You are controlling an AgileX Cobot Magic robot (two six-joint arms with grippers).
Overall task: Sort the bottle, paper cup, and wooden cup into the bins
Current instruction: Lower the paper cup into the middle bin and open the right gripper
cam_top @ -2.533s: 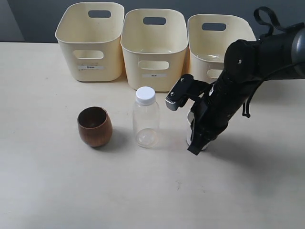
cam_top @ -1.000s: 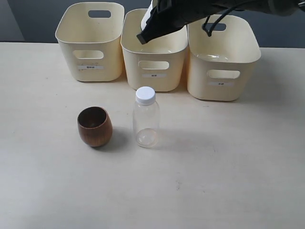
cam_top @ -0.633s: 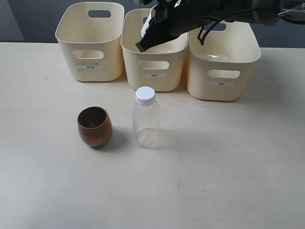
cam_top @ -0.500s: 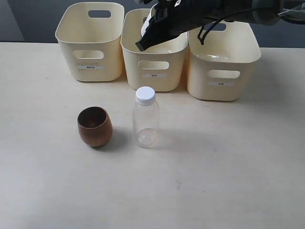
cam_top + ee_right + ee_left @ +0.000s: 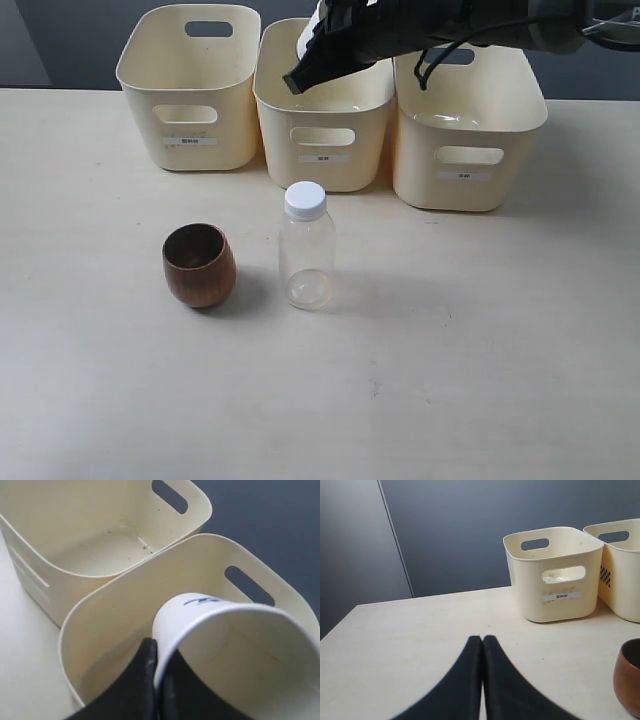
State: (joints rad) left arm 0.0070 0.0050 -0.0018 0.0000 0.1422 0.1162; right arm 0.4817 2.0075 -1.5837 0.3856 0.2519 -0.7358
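Note:
My right gripper (image 5: pixel 293 82) hangs over the near rim of the middle bin (image 5: pixel 275 120), shut on the wall of the white paper cup (image 5: pixel 240 650). The cup is tilted above that bin's opening, and only a sliver of it (image 5: pixel 308 38) shows in the exterior view. The clear bottle (image 5: pixel 306 250) with a white cap stands on the table in front of the middle bin. The brown wooden cup (image 5: pixel 199 264) stands to its left. My left gripper (image 5: pixel 482 639) is shut on nothing, high over the table, with the wooden cup (image 5: pixel 629 680) off to its side.
Three cream bins stand in a row at the back: the left bin (image 5: pixel 150 110), the middle one and the right bin (image 5: pixel 500 170). The left and middle bins look empty inside in the right wrist view. The right arm (image 5: pixel 450 25) crosses above the middle and right bins.
My right gripper has lifted the paper cup off the table beside the bottle and carried it over the middle bin. In the last half second it rose slightly.

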